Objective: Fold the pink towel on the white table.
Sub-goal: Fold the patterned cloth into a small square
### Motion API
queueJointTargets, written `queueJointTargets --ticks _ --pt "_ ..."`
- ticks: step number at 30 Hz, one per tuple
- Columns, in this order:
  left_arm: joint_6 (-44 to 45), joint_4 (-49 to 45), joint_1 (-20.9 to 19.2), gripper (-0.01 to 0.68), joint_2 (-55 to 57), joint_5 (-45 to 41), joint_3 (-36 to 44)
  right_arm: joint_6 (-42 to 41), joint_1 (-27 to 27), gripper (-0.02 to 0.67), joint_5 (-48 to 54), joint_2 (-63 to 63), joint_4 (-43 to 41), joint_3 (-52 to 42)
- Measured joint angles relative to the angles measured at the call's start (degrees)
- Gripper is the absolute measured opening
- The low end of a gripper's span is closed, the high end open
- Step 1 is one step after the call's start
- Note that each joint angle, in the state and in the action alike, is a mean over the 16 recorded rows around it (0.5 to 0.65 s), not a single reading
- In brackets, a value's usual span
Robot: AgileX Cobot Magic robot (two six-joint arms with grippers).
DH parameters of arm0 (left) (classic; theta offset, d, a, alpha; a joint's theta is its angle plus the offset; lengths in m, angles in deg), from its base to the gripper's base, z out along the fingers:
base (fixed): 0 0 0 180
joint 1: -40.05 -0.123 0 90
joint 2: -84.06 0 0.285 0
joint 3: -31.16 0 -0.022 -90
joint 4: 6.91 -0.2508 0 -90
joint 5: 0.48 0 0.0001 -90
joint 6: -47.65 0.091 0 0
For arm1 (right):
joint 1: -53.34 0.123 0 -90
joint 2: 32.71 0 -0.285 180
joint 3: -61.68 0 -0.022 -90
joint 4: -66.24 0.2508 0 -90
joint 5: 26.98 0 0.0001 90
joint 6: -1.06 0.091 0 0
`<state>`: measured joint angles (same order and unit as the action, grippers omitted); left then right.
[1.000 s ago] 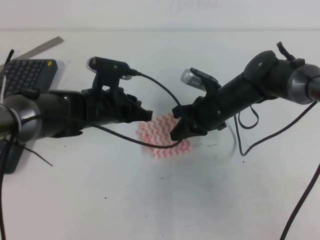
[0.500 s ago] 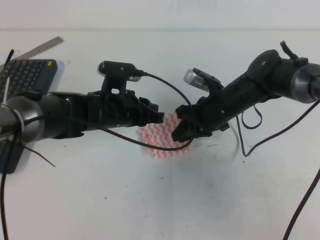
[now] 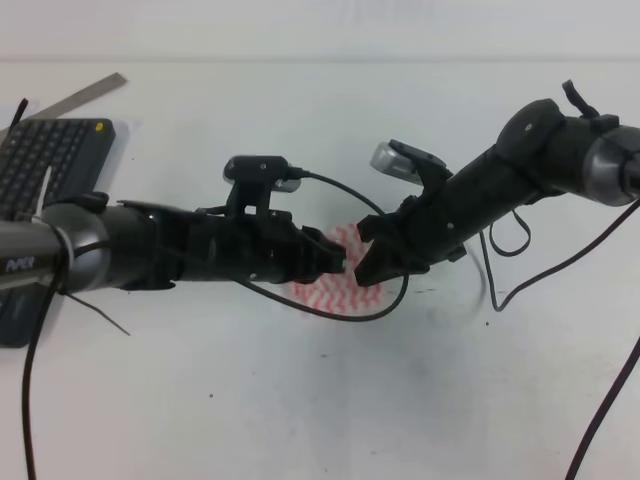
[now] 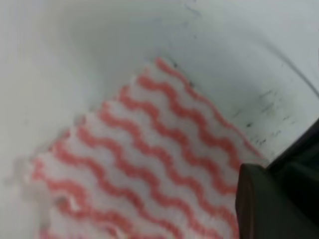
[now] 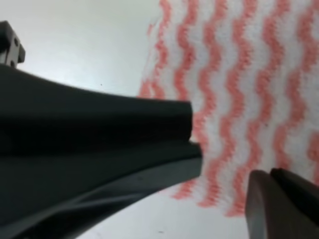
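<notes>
Lying flat near the middle of the white desk (image 3: 420,400), the pink towel (image 3: 330,292) showing mostly as a striped patch between the two arms, its far edge toward twelve o'clock visible in the gap between them. Crowding in from nine o'clock, the left gripper (image 3: 338,262), and from three o'clock, the right gripper (image 3: 368,268), both hanging low over the cloth, probably lining up on an edge or corner to lift for the fold; whether either is open, closed or pinching cloth cannot be told. Sitting well apart at ten o'clock, a black keyboard (image 3: 45,160) and a metal ruler (image 3: 85,95).
</notes>
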<state>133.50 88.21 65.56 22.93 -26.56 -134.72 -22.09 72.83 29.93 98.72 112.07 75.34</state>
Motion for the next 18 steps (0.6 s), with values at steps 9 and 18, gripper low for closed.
queueJointTargets --ticks 9,18 --pt "-5.66 -5.53 0.04 0.009 -0.23 -4.95 0.01 1.64 -0.03 -0.001 -1.49 0.13 -2.06 0.00" --pt "-9.16 -10.43 0.03 0.004 -0.73 -6.04 0.00 1.73 -0.27 -0.002 -3.44 -1.37 -1.64 0.07"
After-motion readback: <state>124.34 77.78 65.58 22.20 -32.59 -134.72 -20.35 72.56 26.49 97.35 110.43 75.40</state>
